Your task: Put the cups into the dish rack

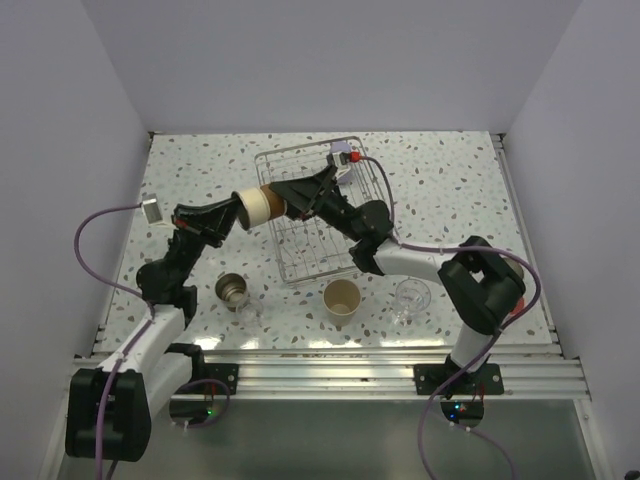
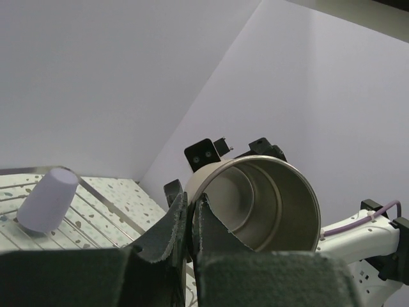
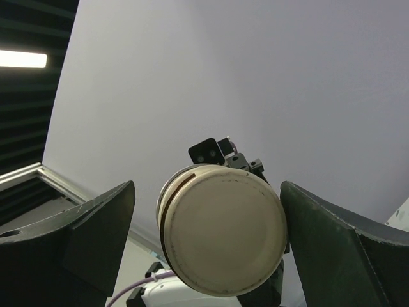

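Note:
My left gripper [image 1: 238, 211] is shut on the rim of a steel cup with a tan base [image 1: 260, 205], held on its side in the air over the left edge of the wire dish rack [image 1: 300, 262]. In the left wrist view the fingers [image 2: 167, 225] pinch the cup's wall [image 2: 268, 204]. My right gripper [image 1: 292, 195] stands open, one finger either side of the tan base [image 3: 223, 236] and apart from it. A lavender cup [image 2: 48, 199] stands upside down in the rack, mostly hidden in the top view.
On the table in front of the rack stand a steel cup [image 1: 231, 290], a clear glass [image 1: 248, 313], a beige tumbler [image 1: 342, 298] and another clear glass [image 1: 410, 298]. White walls close in the table on three sides.

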`<state>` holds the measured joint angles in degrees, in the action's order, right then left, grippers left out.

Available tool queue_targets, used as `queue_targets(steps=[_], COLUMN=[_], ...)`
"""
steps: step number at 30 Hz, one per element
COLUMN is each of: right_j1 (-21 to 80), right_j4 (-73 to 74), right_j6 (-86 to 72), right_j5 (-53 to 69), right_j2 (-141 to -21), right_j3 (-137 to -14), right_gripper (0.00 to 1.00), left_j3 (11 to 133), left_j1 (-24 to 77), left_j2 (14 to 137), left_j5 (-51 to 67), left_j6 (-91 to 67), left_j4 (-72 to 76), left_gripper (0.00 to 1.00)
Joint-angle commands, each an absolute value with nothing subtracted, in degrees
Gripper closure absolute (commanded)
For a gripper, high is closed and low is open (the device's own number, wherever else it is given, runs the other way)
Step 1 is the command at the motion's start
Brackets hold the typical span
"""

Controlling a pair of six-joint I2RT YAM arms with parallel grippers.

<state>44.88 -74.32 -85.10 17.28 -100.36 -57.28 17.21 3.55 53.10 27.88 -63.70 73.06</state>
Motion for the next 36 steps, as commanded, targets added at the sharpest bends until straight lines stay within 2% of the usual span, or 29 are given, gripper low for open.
queue_targets(steps=[1,7,11,12,14,16,18,19,20,21,22,23,24,26,32,35,36], right_j1=[46.1,46.9,47.4,47.5,47.6,47.6,47.5,47.6,47.6,47.6,47.7,47.4,47.1,45.8,40.8,37.5,36.7], right_j4=[-87.6,-87.4,-87.6,-87.7,-88.0,-88.0,-87.5,-87.5,-86.9,-86.7,-86.1,-83.7,-82.0,-75.5,-58.2,-46.5,-36.4], right_j6=[-86.8,-86.7,-86.7,-86.8,-87.0,-87.1,-87.0,-87.0,-86.8,-86.5,-86.1,-84.7,-83.7,-79.8,-69.3,-62.2,-55.4], right_j5=[16.6,16.9,16.9,16.9,16.5,16.4,16.3,16.3,16.4,16.4,16.7,17.1,17.3,17.5,17.7,16.8,14.5], right_j2=[-101.7,-102.6,-102.7,-102.7,-102.8,-102.9,-102.9,-102.8,-102.7,-102.5,-102.2,-101.0,-100.1,-97.1,-90.4,-88.0,-86.2], right_j3=[-60.5,-60.8,-60.8,-60.8,-60.6,-60.6,-60.8,-60.8,-60.9,-60.8,-60.7,-60.6,-60.5,-59.8,-60.2,-62.3,-65.1], right_gripper=[0.02,0.05,0.18,0.28,0.39,0.55,0.65,0.74,0.78,0.82,0.86,0.96,1.0,1.0,1.0,1.0,1.0], left_j3=[16.4,15.5,13.3,13.1,13.1,13.1,13.2,13.4,13.7,14.7,15.1,15.6,16.7,17.9,22.4,27.0,27.9], left_j1=[3.7,3.7,3.7,3.7,3.7,3.7,3.7,3.7,3.7,3.7,3.7,3.6,3.7,3.7,3.7,3.7,3.6], left_j2=[54.0,54.2,52.4,51.2,50.2,49.6,49.3,49.2,49.0,48.6,48.1,47.6,46.2,44.5,36.8,34.1,33.3], left_j5=[26.4,25.1,21.1,20.6,20.0,20.0,20.1,20.4,20.8,21.7,22.0,22.2,22.5,22.8,19.8,15.3,13.9], left_j6=[-64.6,-64.5,-63.8,-63.0,-62.1,-61.5,-61.5,-60.9,-60.4,-59.0,-58.1,-57.1,-55.0,-52.3,-41.4,-35.6,-34.3], left_j4=[81.2,82.5,81.1,80.2,78.3,77.3,76.6,76.0,75.1,71.8,70.0,67.5,62.3,54.9,34.2,19.5,16.1], left_gripper=[1.0,1.0,1.0,1.0,1.0,1.0,1.0,1.0,0.96,0.8,0.68,0.62,0.49,0.45,0.21,0.19,0.19])
